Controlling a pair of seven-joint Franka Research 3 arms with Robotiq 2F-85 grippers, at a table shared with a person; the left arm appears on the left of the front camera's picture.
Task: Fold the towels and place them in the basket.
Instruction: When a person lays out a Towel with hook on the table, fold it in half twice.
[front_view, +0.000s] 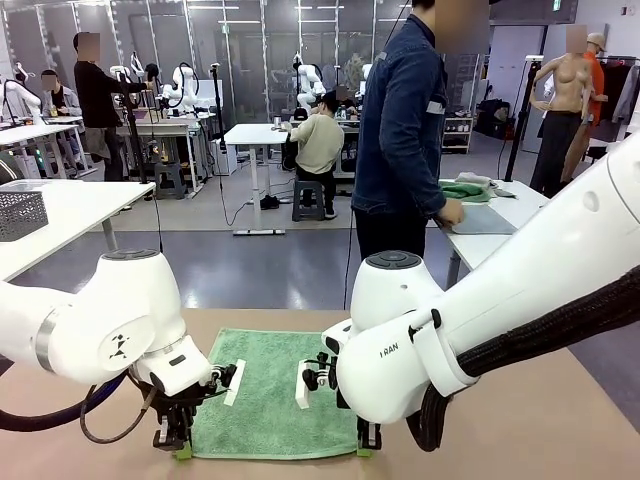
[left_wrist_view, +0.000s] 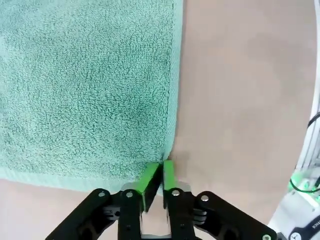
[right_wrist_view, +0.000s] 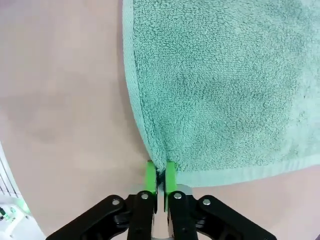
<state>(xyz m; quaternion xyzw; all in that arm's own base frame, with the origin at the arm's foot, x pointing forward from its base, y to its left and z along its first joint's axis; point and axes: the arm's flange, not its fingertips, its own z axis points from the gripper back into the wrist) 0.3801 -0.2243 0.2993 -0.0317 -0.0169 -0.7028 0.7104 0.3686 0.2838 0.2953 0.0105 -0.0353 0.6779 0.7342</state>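
**Both near corners of the towel pinched**

A mint-green towel (front_view: 275, 390) (left_wrist_view: 85, 85) (right_wrist_view: 220, 85) lay flat on the tan bench (front_view: 560, 420). The left fingers (front_view: 181, 450) (left_wrist_view: 160, 172) were closed tight on the towel's near left corner, with the cloth edge between the green pads. The right fingers (front_view: 365, 450) (right_wrist_view: 155, 177) were clamped the same way on the towel's near right corner. The basket (front_view: 20, 212) stood well beyond the towel to the far left, on another table. Beyond the towel's far edge a person (front_view: 400, 130) stood with a hand (front_view: 452, 212) on a side table.
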